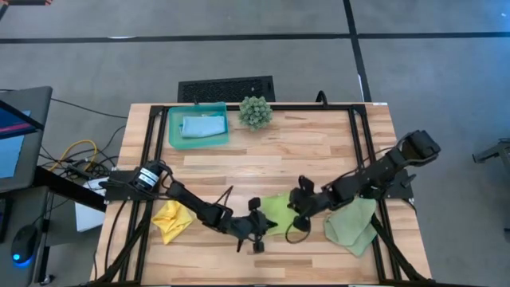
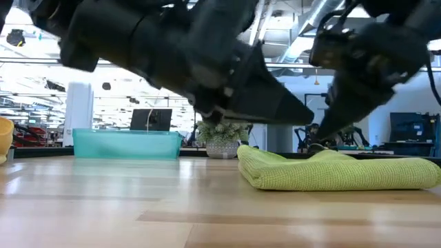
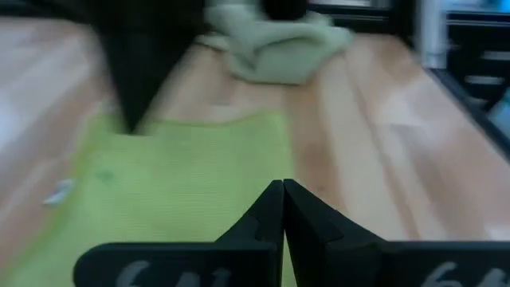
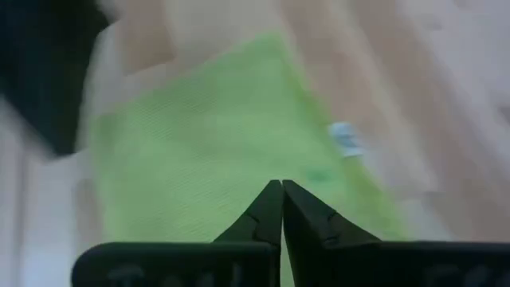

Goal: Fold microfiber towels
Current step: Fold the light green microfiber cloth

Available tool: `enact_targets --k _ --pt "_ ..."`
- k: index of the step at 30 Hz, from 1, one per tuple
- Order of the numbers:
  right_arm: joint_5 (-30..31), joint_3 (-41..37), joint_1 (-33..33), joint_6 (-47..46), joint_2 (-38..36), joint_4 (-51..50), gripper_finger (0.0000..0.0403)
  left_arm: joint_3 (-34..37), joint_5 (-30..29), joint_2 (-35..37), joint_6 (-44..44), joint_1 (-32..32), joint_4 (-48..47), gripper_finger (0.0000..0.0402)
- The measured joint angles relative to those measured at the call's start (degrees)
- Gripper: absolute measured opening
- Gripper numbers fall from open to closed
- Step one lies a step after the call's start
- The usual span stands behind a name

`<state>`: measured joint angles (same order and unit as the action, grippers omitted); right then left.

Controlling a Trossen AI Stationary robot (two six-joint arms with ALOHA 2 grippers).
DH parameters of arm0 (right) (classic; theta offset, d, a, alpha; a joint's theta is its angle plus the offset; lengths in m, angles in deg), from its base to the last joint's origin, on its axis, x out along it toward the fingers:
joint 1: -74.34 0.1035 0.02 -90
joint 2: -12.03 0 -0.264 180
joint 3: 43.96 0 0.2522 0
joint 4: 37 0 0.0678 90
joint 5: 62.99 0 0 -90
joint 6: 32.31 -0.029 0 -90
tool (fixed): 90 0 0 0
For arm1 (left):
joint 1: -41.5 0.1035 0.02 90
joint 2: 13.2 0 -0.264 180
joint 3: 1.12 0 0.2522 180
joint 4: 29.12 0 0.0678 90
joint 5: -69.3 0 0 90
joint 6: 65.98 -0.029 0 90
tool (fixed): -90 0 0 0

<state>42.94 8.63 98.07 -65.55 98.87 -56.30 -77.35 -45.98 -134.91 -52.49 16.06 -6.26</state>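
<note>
A crumpled yellow microfiber towel (image 1: 170, 221) waits at the table's front left, near the base of the left arm. That arm's left gripper (image 1: 256, 237), fingers pressed together with nothing between them, sits at the near edge of the lime green microfiber towel (image 1: 275, 212), which lies front and centre already doubled over, its rounded fold showing in the low view (image 2: 331, 172). The right gripper (image 1: 299, 220) stands at the towel's other side, fingers drawn together too; whether a sliver of cloth is pinched between them cannot be told from the blurred wrist view. Beyond it, the pale sage green microfiber towel (image 1: 352, 224) lies rumpled at front right, while a light blue microfiber towel (image 1: 203, 126) rests in the teal translucent plastic tray (image 1: 173, 127) at the back, beside a spiky green ball-shaped plant (image 1: 255, 112). To finish this fold cleanly, the corners should likely be matched edge to edge and the layers pressed flat before either arm lifts away, lest the soft cloth spring open.
</note>
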Motion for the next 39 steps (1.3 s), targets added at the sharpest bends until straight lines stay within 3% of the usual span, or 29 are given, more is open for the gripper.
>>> enact_targets --k 8,14,22,26,30,35,39 --pt "-0.68 -0.02 6.6 1.8 8.48 6.09 0.0025 -2.08 -15.78 0.05 12.29 3.96 -22.41 0.0" --pt "1.76 0.19 9.97 3.06 11.14 8.79 0.0019 -1.62 -11.37 -0.04 13.31 5.86 -24.16 0.0" --pt "3.84 0.0 11.89 9.8 3.77 9.52 0.0038 -1.49 -8.65 4.11 9.41 3.3 -22.98 0.0" --pt "1.13 0.0 12.63 17.11 5.06 18.67 0.0074 -1.51 -9.0 5.98 7.86 2.17 -23.13 0.0" --pt "-1.08 0.41 13.81 23.58 11.02 28.16 0.0137 -1.5 -8.98 5.76 8.04 1.91 -23.05 0.0" --pt "1.86 4.46 14.11 29.31 18.85 28.08 0.0207 -1.49 -9.38 2.29 7.91 3.04 -21.86 0.0" --pt "7.18 8.26 14.09 28.96 22.02 20.24 0.0216 -1.48 -8.73 -0.08 8.8 4.02 -21.24 0.0"
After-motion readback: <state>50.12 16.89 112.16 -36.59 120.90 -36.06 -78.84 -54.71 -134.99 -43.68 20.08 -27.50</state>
